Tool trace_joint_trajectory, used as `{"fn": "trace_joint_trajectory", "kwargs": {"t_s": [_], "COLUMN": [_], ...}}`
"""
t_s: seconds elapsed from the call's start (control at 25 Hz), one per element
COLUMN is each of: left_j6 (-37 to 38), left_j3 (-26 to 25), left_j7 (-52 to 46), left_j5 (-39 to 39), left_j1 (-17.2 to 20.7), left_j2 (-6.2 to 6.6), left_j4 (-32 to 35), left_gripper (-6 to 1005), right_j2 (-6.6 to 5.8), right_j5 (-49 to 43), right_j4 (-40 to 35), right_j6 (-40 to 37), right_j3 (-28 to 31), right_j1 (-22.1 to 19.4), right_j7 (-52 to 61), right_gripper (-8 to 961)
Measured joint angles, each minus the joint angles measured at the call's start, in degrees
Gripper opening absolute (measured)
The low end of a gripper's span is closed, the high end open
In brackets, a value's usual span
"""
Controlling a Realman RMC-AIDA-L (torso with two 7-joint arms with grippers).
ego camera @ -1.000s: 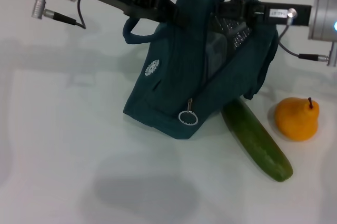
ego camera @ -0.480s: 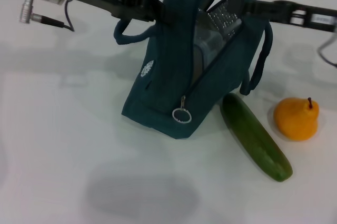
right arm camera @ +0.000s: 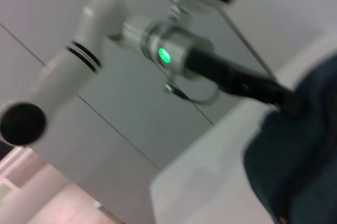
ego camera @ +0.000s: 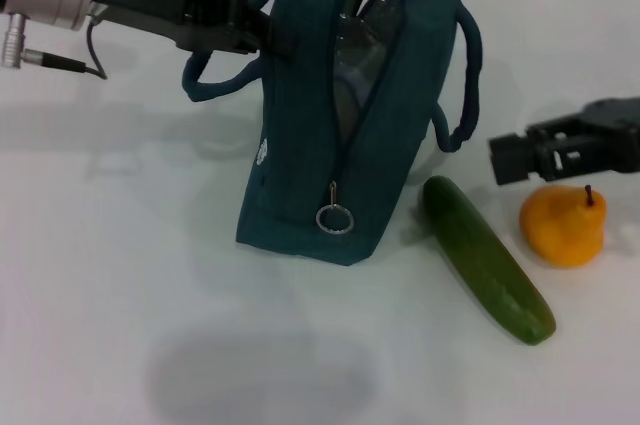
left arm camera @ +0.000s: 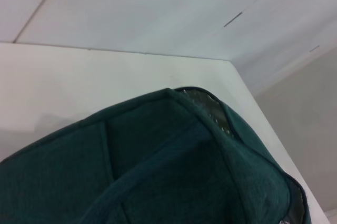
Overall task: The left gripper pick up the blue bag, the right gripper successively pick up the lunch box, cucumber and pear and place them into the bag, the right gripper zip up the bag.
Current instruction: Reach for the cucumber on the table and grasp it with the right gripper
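Observation:
The blue bag [ego camera: 340, 125] stands upright at the table's middle, its top open and its silver lining showing. My left gripper [ego camera: 262, 37] is shut on the bag's upper left edge beside a handle loop. Part of the grey lunch box [ego camera: 350, 80] shows inside the opening. The zip's ring pull [ego camera: 333, 217] hangs low on the front. The cucumber [ego camera: 487, 257] lies to the right of the bag, the orange pear [ego camera: 563, 226] beyond it. My right gripper [ego camera: 512, 158] hovers just above and left of the pear, clear of the bag. The bag's fabric [left arm camera: 158, 171] fills the lower half of the left wrist view.
The white table [ego camera: 120, 285] extends to the left and front of the bag. The right wrist view shows my left arm [right arm camera: 179, 58] reaching to the bag [right arm camera: 300, 155] against a grey wall.
My right gripper has come out of the bag's opening and moved to the right, near the pear. The bag has swung upright and my left arm has shifted left.

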Motion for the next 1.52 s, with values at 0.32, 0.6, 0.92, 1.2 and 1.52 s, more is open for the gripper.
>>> {"fn": "trace_joint_trajectory", "kwargs": {"t_s": [0.32, 0.6, 0.92, 1.2, 1.52], "left_j6": [-0.02, -0.33, -0.89, -1.05, -1.17], "left_j3": [-0.01, -0.27, -0.71, -0.71, -0.7], "left_j7": [0.0, 0.28, 0.44, 0.96, 1.35], "left_j5": [-0.05, -0.07, -0.06, -0.06, -0.06], "left_j1": [0.58, 0.0, -0.02, -0.26, -1.0], "left_j2": [0.51, 0.5, 0.27, 0.36, 0.51], "left_j4": [0.22, 0.21, 0.15, 0.19, 0.18], "left_gripper": [51, 52, 52, 52, 52], "right_j2": [2.41, 2.67, 2.68, 2.73, 3.35], "right_j5": [-14.18, -21.75, -33.16, -34.87, -36.33], "right_j4": [-14.52, -13.82, -10.2, -2.68, 4.65], "right_j6": [0.96, 7.16, 6.44, 8.75, 14.97], "right_j3": [-2.66, -8.92, -11.92, -12.53, -18.52], "right_j1": [0.18, 7.83, 15.86, 18.21, 19.96], "right_j7": [13.67, 20.89, 26.67, 27.41, 28.05], "right_gripper": [461, 470, 479, 622, 850]}}
